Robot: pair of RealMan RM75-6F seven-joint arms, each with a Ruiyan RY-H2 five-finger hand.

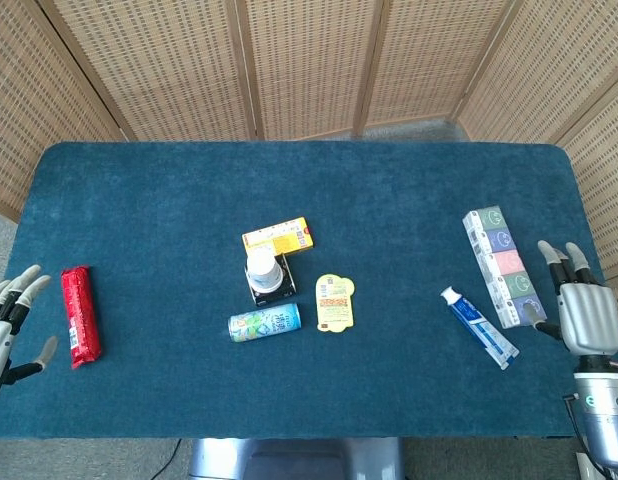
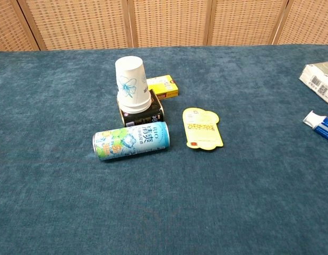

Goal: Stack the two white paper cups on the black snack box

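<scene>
White paper cups (image 2: 132,84) printed with a blue flower stand upside down, nested as one stack, on the black snack box (image 2: 141,113), well apart from both hands and roughly midway between them on the blue felt-covered table (image 1: 409,190). How many cups the stack holds cannot be told. The long pastel box (image 1: 503,265) with round face prints lies just beside the right hand (image 1: 585,312), toward the table's middle; that hand hovers at the right edge with fingers spread, holding nothing. The red snack bar packet (image 1: 78,314) lies just beside the left hand (image 1: 3,330), which sits at the left edge with fingers apart and empty. The light green drink can (image 2: 131,141) lies on its side in front of the black box. A blue-and-white toothpaste tube (image 1: 478,325) lies near the right hand. A yellow card-shaped packet (image 2: 202,128) sits right of the can, and a small yellow carton (image 2: 162,86) lies behind the cups.
</scene>
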